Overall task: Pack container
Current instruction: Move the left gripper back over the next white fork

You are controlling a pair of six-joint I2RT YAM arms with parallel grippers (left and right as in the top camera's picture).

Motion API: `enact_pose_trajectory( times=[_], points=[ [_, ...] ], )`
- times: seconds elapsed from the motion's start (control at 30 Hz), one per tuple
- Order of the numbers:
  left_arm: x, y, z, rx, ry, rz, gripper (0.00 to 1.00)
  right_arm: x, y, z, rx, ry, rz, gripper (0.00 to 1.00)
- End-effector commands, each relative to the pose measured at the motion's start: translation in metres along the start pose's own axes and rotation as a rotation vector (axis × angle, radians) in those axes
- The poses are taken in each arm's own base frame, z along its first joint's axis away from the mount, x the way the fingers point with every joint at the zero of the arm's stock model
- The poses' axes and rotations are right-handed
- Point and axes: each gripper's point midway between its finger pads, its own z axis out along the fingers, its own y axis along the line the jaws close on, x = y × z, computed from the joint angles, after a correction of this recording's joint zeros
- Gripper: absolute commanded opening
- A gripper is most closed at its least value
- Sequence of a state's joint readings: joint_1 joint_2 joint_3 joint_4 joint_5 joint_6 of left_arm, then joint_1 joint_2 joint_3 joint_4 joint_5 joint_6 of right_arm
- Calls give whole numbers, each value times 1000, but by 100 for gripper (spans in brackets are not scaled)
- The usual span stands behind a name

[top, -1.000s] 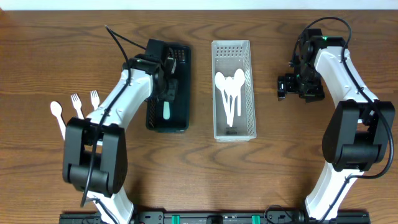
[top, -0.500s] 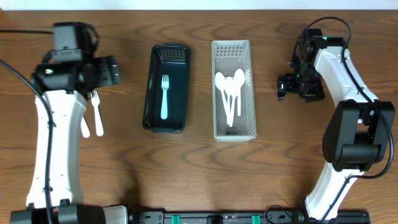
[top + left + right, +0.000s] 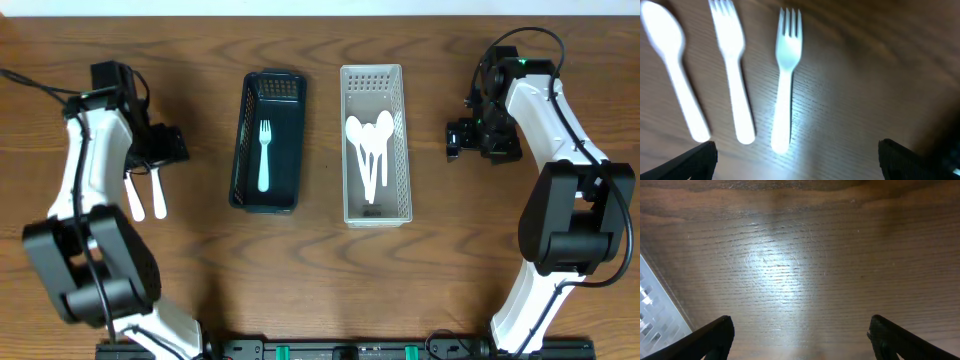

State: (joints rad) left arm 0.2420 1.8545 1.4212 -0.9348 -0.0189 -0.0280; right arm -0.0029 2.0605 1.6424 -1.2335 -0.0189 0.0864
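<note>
A dark green container (image 3: 244, 150) holds one white fork (image 3: 264, 155). A clear perforated container (image 3: 404, 150) holds several white spoons (image 3: 368, 145). My left gripper (image 3: 152, 158) is open and empty, hovering over the loose cutlery at the far left. Its wrist view shows a spoon (image 3: 671, 60) and two forks (image 3: 733, 65) (image 3: 785, 75) lying side by side, ahead of the open jaws (image 3: 797, 165). In the overhead view only their handles (image 3: 158, 196) show below the gripper. My right gripper (image 3: 458, 140) is open and empty over bare wood (image 3: 800, 335), right of the clear container.
The clear container's corner (image 3: 655, 317) shows at the left edge of the right wrist view. The two containers stand side by side at the table's middle. A black rail runs along the table's front edge (image 3: 340, 350).
My left gripper has left the dark green container, with the fork lying inside it, and swung left over the loose cutlery. The right arm has not moved.
</note>
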Motion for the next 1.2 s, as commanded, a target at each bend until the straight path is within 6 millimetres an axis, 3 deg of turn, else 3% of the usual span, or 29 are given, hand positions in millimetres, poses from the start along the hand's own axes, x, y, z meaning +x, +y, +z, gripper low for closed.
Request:
enact_pose_trajectory(
  times=[0.0, 0.17, 0.37, 0.83, 1.17],
  points=[
    [6, -2, 21, 8, 59, 20, 97, 1, -2, 3, 4, 9, -11, 90],
    [10, -14, 42, 71, 107, 78, 97, 1, -2, 3, 4, 11, -14, 90],
    [10, -15, 57, 77, 127, 101, 98, 3, -2, 3, 4, 16, -14, 89],
    [-3, -11, 64, 133, 83, 73, 98, 2, -2, 3, 4, 15, -21, 90],
    [1, -11, 78, 132, 117, 73, 98, 3, -2, 3, 4, 16, -32, 90]
  ],
)
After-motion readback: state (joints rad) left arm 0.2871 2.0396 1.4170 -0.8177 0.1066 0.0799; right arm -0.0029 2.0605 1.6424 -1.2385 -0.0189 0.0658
